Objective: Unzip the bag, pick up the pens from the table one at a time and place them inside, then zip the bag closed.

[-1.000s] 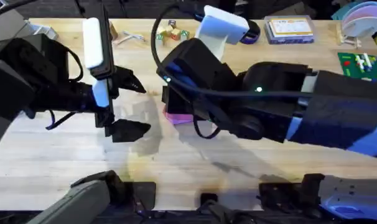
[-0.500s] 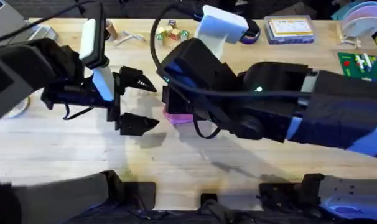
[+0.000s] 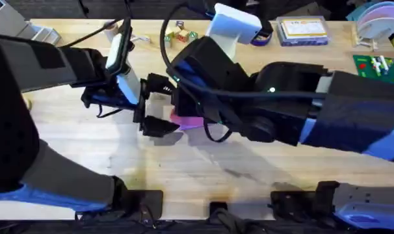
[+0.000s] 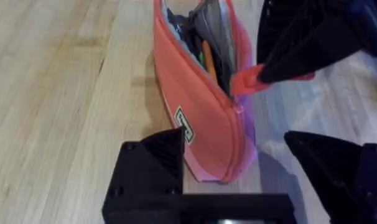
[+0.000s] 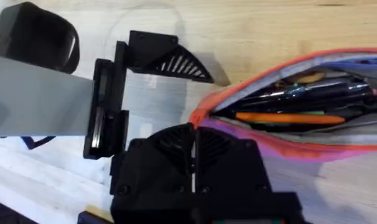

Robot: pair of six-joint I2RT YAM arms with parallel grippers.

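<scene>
The pink bag lies on the table with its zipper open. An orange pen and a black pen lie inside it. My right gripper is shut on the coral zipper pull at the bag's near end. My left gripper is open, with one finger on each side of that same end of the bag and not touching it. In the overhead view the left gripper sits just left of the bag, most of which is hidden under the right arm.
Along the table's far edge stand small coloured blocks, a flat box and a green board. The right arm covers the table's middle. Bare wood lies toward the front.
My left arm has moved a little to the right, and its open gripper has come from a short way left of the bag to the bag's end. The right arm has stayed still.
</scene>
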